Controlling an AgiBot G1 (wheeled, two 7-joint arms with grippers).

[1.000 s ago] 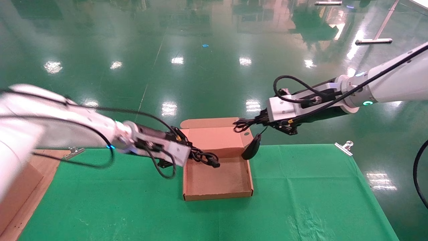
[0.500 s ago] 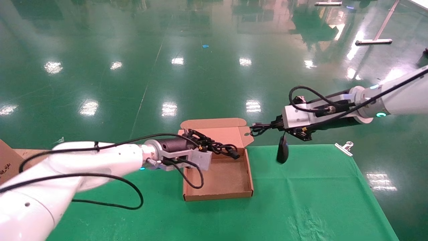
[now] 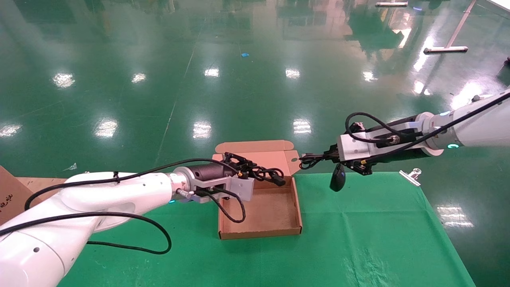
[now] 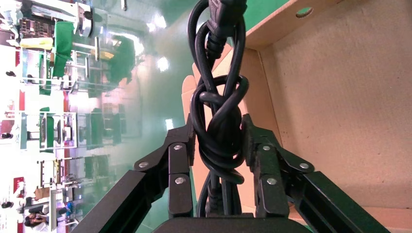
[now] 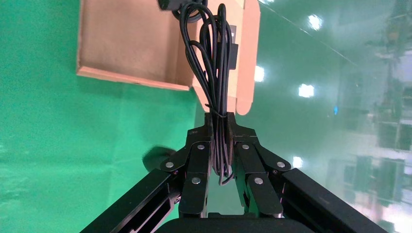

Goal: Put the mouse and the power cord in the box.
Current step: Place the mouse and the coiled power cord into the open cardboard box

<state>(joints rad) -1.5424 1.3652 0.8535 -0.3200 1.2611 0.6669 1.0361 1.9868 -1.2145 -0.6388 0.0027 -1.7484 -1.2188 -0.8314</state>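
The box (image 3: 259, 231) lies open on the green cloth, its lid (image 3: 255, 146) folded back. My left gripper (image 3: 249, 169) is shut on the power cord (image 3: 266, 174), a knotted black bundle held above the back of the box's inside. In the left wrist view the power cord (image 4: 221, 92) is pinched between the pads of the left gripper (image 4: 217, 128), over the box's floor (image 4: 340, 97). My right gripper (image 3: 324, 154) is shut on the mouse's bundled thin cable (image 3: 308, 159). The mouse (image 3: 338, 178) dangles under it, right of the box. The right wrist view shows the cable (image 5: 214, 63) clamped in the right gripper (image 5: 219, 121).
Green cloth (image 3: 358, 239) covers the table. A metal clip (image 3: 410, 175) holds it at the far right corner. A bigger brown carton (image 3: 8, 195) stands at the left edge on a wooden surface (image 3: 38, 183). Shiny green floor lies beyond the table.
The left arm has swung and carried the power cord toward the back of the box. The right gripper has drawn away to the right, so the mouse hangs beside the box.
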